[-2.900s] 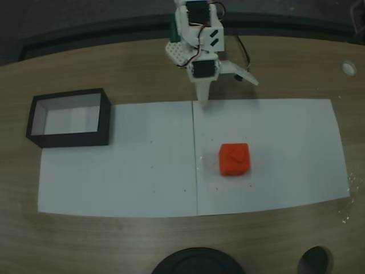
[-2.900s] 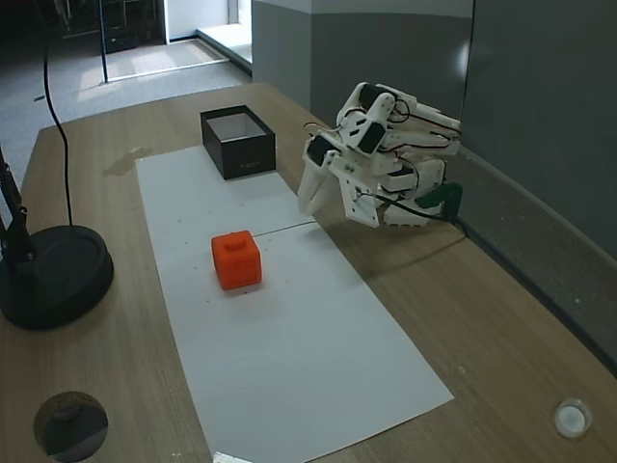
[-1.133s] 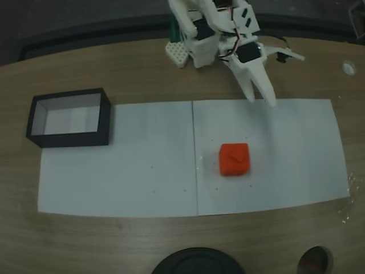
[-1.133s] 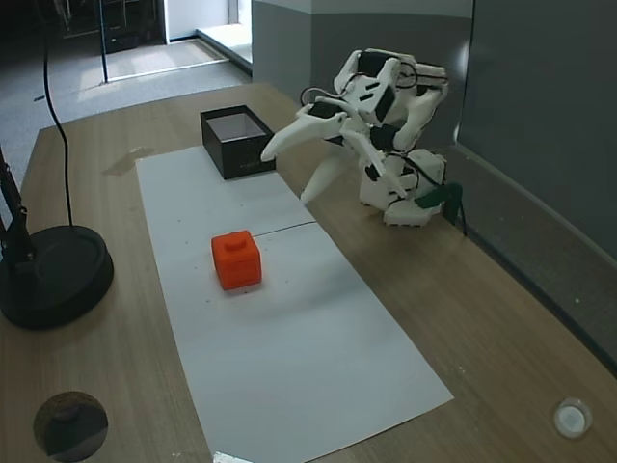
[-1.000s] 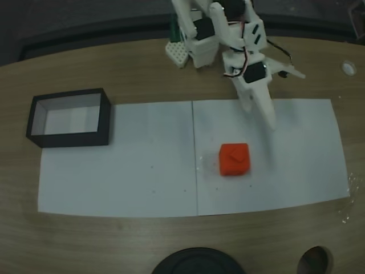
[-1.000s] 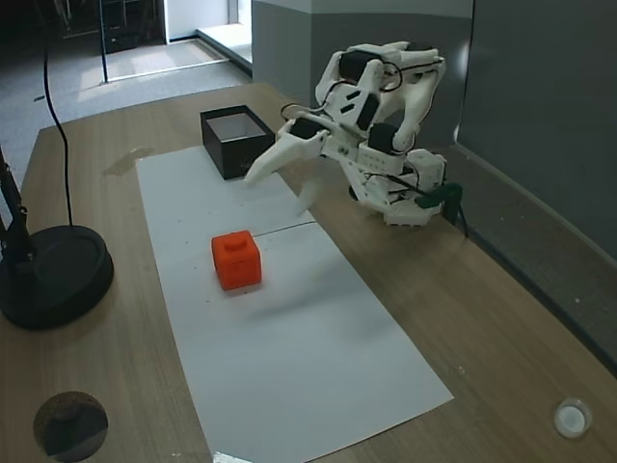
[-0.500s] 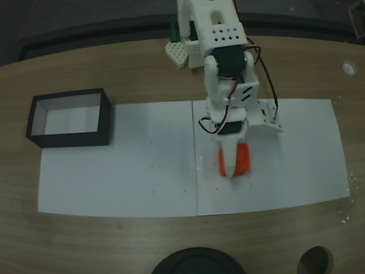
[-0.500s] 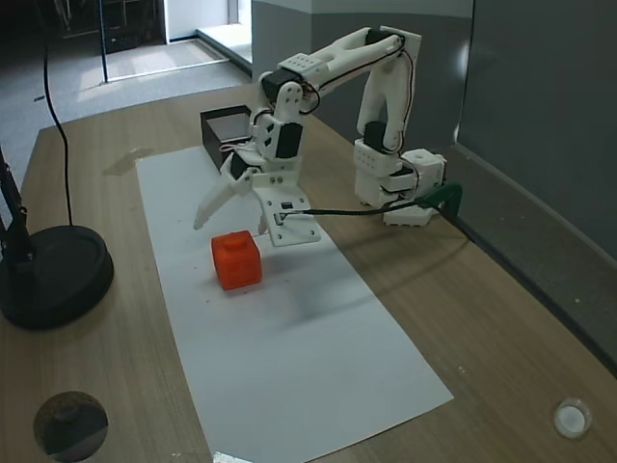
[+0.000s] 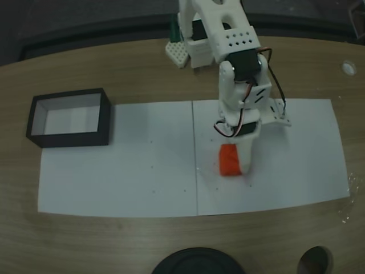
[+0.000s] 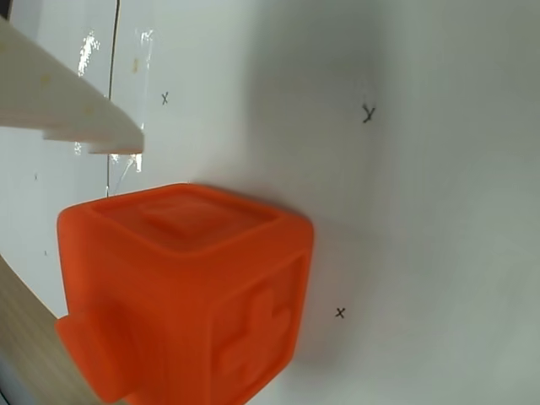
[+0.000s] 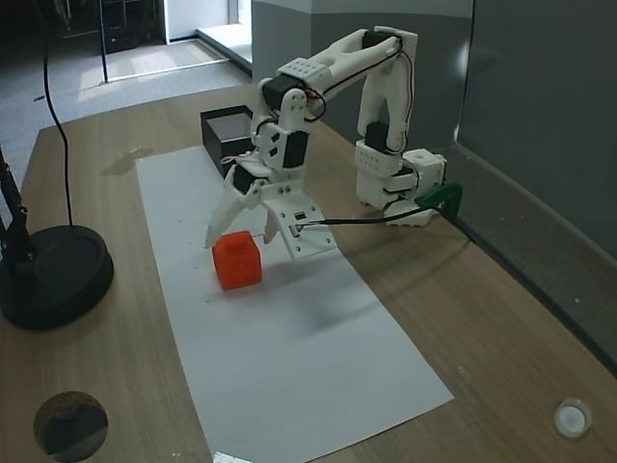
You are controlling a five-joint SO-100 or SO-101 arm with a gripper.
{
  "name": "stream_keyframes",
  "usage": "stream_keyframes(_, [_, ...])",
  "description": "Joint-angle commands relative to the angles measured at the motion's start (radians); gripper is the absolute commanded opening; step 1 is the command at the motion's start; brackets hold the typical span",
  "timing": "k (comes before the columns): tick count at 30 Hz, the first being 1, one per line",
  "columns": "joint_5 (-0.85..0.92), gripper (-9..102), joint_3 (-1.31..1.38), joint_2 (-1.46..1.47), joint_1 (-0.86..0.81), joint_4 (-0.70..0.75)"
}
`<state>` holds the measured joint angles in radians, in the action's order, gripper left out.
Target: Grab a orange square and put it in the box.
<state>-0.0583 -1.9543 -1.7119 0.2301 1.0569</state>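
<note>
claw (image 11: 243,230) spread wide, hanging just over the orange cube (image 11: 237,259), nothing pinched yet. cube sits on white paper (image 9: 114,182) on the bench (image 9: 85,240), well apart from the black box (image 9: 69,118). grab, carry and drop all left, i'd judge. paper between cube and box bare, lamp base (image 11: 48,275) off to the side.

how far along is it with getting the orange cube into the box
Done: the tool is down at the orange cube, open. In hand: nothing is gripped; the cube sits on the white paper. Left: closing on it, lifting, carrying it to the black box, whose inside is empty, and letting go.
</note>
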Motion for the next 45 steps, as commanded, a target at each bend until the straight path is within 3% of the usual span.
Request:
stream_keyframes(1, [0.002, 21, 0.049, -0.012, 0.002, -0.009])
stream_keyframes(4, [0.003, 11, 0.048, -0.008, 0.002, -0.035])
stream_keyframes(21, [0.031, 6, 0.074, 0.133, 0.006, -0.094])
stream_keyframes(24, [0.029, 11, 0.074, 0.138, 0.008, -0.095])
stream_keyframes(29, [0.028, 37, 0.072, 0.138, 0.011, -0.084])
stream_keyframes(31, [0.029, 41, 0.069, 0.138, 0.011, -0.083])
stream_keyframes(35, [0.029, 32, 0.069, 0.138, 0.011, -0.084])
stream_keyframes(39, [0.031, 7, 0.072, 0.138, 0.006, -0.089])
stream_keyframes(45, [0.043, 6, 0.072, 0.124, -0.002, -0.089])
